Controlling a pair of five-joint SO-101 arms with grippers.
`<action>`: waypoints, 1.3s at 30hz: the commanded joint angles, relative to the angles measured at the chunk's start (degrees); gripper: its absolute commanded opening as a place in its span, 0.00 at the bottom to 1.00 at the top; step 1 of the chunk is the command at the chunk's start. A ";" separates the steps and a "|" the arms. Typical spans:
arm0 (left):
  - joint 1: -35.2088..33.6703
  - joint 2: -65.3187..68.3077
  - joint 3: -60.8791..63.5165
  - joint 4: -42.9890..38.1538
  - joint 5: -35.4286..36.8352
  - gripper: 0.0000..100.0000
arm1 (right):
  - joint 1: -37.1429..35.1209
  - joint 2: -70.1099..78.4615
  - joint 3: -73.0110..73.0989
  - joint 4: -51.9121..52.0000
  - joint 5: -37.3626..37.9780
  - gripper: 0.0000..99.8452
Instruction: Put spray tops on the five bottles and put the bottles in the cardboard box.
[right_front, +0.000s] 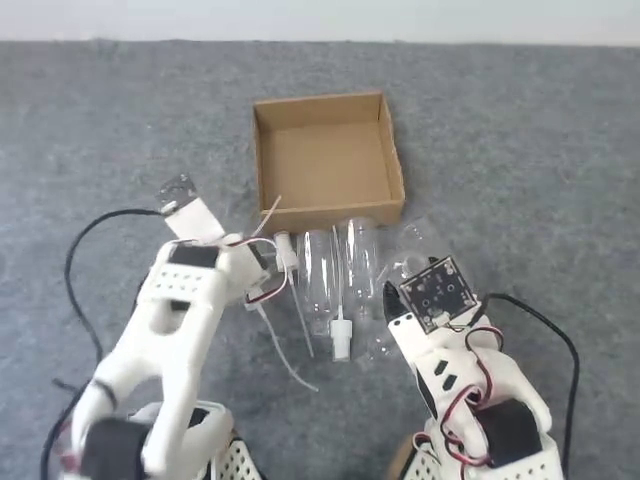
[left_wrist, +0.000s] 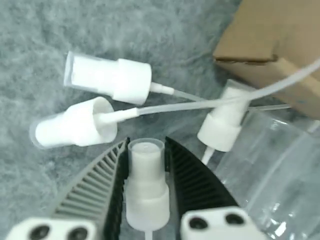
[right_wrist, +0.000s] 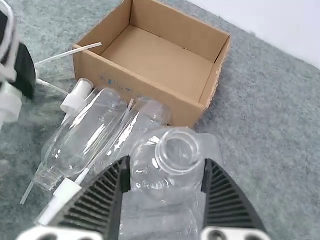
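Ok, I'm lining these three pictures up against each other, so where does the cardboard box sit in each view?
High view: the cardboard box is at upper centre, open and empty.
Left wrist view: one corner of it lies beyond the loose spray tops.
Right wrist view: the whole box lies beyond the bottles.
Shared landmark: the clear bottles lying just in front of its wall.

Desk (right_front: 530, 140), grey felt-like covering. Bears: one open cardboard box (right_front: 330, 214); clear bottles (right_front: 320, 275) lying just beside its wall; loose spray tops (left_wrist: 107, 78) with tubes.
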 joint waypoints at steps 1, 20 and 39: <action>-0.09 -12.13 3.03 -2.02 0.18 0.01 | -0.48 -0.92 -5.19 2.15 1.23 0.11; -3.52 -40.79 17.36 -7.82 0.09 0.01 | -9.80 1.54 -15.30 2.24 4.04 0.07; -8.70 -51.34 21.32 -8.09 0.18 0.01 | -16.22 40.66 -40.26 2.86 1.93 0.07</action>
